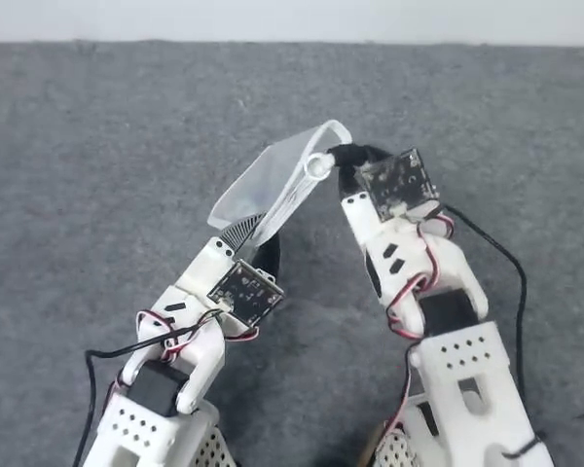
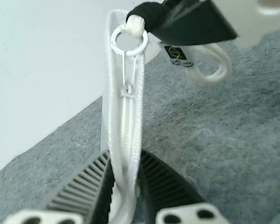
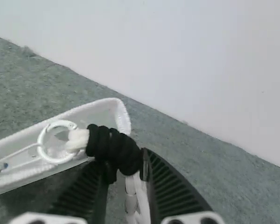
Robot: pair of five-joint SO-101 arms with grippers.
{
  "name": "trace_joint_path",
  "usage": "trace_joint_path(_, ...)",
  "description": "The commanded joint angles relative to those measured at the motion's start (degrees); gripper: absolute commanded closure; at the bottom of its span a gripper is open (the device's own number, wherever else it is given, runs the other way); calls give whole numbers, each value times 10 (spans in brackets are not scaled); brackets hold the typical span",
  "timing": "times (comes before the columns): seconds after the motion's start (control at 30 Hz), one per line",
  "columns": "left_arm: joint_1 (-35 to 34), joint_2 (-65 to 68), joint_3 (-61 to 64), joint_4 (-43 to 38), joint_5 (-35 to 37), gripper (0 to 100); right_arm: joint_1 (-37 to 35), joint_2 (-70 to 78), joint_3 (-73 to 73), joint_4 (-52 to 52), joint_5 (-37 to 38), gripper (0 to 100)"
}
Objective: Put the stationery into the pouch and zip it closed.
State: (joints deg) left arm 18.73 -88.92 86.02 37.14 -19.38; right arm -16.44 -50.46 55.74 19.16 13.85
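White translucent pouch (image 1: pixel 258 180) looks light, floppy; my left end effector (image 2: pixel 125 161) pinches its end, my right end effector (image 3: pixel 123 161) clamps the black pull cord (image 3: pixel 113 145).

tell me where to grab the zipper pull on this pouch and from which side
Grip the black cord knot tied to the zipper ring, not the thin ring: the knot is bulky enough to bite. Come at the pouch's ring end from the side, across the zipper, as the right gripper does; the left gripper clamps the opposite end.

The right gripper (image 3: pixel 123 162) pinches a black cord (image 3: pixel 113 147) tied to the white ring (image 3: pixel 41 147) on the pouch (image 3: pixel 100 111).
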Motion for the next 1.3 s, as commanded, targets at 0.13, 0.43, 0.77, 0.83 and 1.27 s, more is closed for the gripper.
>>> trace_joint_path(0.13,-12,-4,-15,32,-5,992,71,73,-69,-72,-11,992)
trace_joint_path(0.43,-12,-4,-17,41,-17,992,124,185,-128,-90,-31,992)
trace_joint_path(0.77,-12,-4,-17,40,-17,992,169,322,-212,-90,-84,992)
trace_joint_path(0.83,-12,-4,-17,40,-17,992,168,326,-214,-90,-84,992)
trace_joint_path(1.27,-12,-4,-22,40,-17,992,114,199,-215,117,-72,745)
